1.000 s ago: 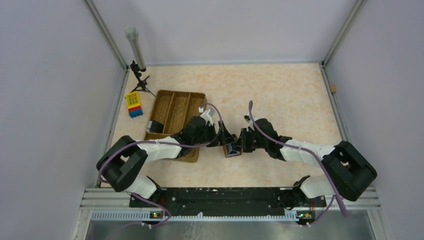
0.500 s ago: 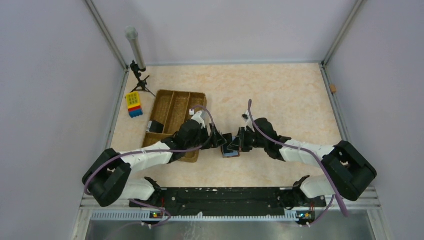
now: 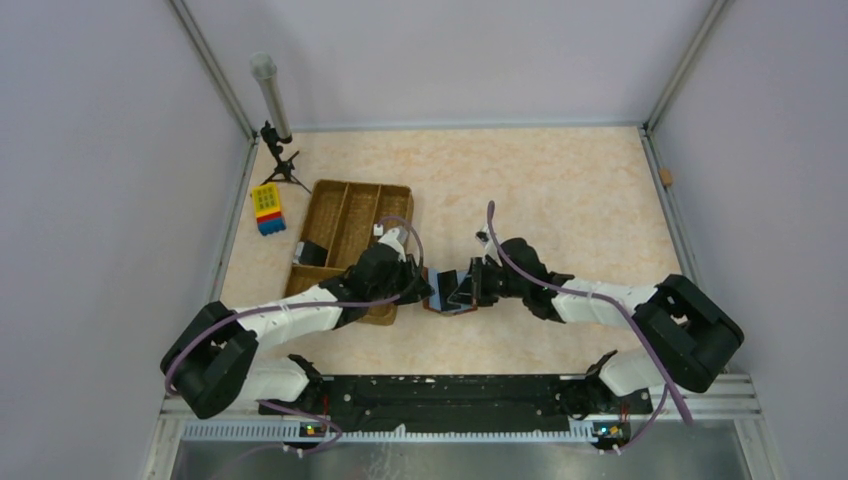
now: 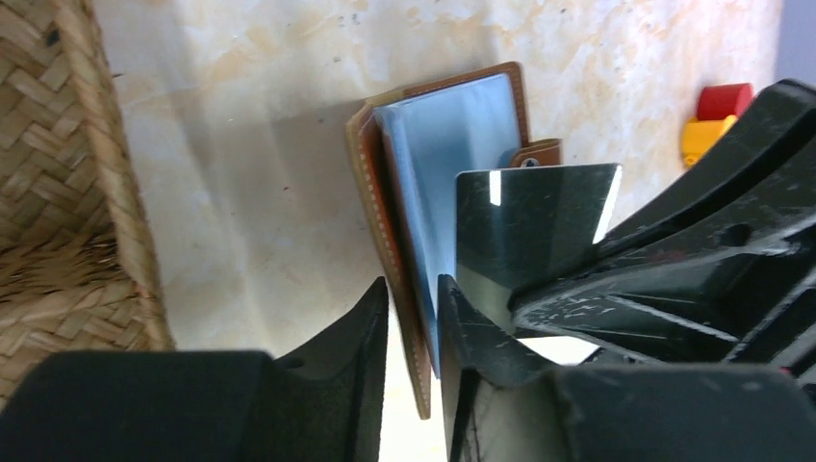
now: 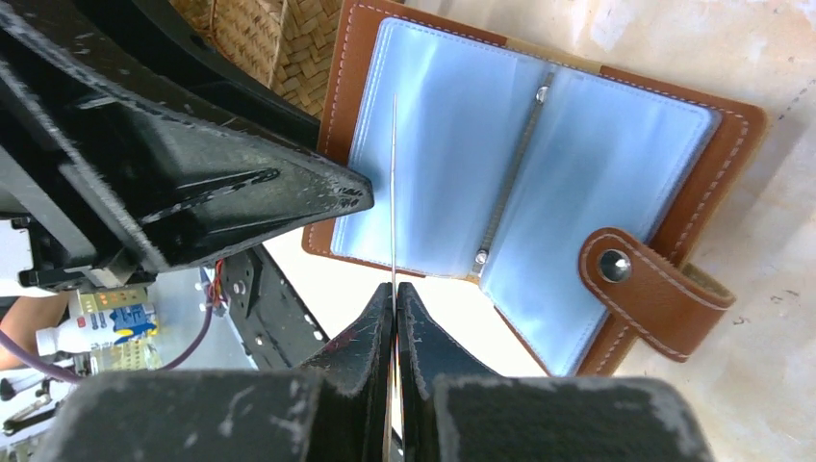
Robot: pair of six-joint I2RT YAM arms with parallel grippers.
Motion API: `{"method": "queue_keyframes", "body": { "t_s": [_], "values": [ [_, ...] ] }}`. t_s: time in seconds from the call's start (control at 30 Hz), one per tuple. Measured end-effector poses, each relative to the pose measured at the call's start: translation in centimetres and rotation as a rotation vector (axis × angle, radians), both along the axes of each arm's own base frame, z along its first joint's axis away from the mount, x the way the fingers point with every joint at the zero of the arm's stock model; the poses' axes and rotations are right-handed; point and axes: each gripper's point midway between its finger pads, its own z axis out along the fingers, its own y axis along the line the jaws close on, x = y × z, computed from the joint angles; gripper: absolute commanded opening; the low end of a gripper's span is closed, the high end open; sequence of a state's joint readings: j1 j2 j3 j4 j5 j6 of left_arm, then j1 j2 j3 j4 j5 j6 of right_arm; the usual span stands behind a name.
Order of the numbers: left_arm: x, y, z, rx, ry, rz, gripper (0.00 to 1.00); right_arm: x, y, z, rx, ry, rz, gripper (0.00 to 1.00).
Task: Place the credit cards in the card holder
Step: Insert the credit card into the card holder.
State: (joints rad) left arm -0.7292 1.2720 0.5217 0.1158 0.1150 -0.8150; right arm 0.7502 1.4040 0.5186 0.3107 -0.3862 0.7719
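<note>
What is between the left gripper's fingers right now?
One brown cover edge of the open card holder stands between the fingers of the left gripper, seen in the left wrist view; whether they pinch it is unclear.

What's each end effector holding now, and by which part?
Right end effector pinches a credit card by its near edge. Left end effector straddles one cover of the card holder; a firm clamp cannot be told.

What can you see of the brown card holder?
The card holder lies open on the pale table, beside a woven tray. Brown leather-like cover, pale stitching, bluish clear sleeves on a metal spine, a strap with a snap. One flap sits between the fingers of the left tool; whether they pinch it is unclear.
</note>
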Motion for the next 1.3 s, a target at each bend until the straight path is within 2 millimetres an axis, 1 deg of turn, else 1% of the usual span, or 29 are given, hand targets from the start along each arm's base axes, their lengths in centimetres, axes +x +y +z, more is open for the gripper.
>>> {"method": "queue_keyframes", "body": {
  "t_s": [0.07,0.23,0.4,0.53,0.63,0.8,1.0,1.3],
  "values": [
    [-0.1,0.3,-0.3,0.015,0.01,0.005,0.18,0.1,0.0,0.1,0.0,-0.004,-0.004,0.0],
    [-0.2,0.7,-0.9,0.033,0.03,0.016,0.0,0.5,-0.4,-0.5,-0.034,0.001,-0.035,0.0],
    [-0.4,0.7,-2.0,0.036,0.055,0.008,0.0,0.9,-1.5,-1.3,-0.066,0.025,-0.07,0.0],
    [-0.8,0.4,-2.9,0.029,0.081,-0.007,0.0,1.4,-3.5,-2.4,-0.073,0.056,-0.124,0.0],
    [-0.8,0.1,-3.3,0.022,0.094,-0.016,0.0,1.0,-4.5,-3.4,-0.07,0.094,-0.144,0.0],
    [-1.0,-0.4,-4.0,0.013,0.114,-0.033,0.0,0.6,-4.3,-3.3,-0.015,0.119,-0.135,0.0],
    [-1.0,-0.5,-4.1,0.01,0.117,-0.037,0.0,-0.4,-4.2,-4.3,0.023,0.198,-0.132,0.0],
    [-1.0,-0.5,-4.3,0.015,0.123,-0.036,0.0,-1.3,-3.7,-4.8,0.084,0.276,-0.132,0.0]
  ]
}}
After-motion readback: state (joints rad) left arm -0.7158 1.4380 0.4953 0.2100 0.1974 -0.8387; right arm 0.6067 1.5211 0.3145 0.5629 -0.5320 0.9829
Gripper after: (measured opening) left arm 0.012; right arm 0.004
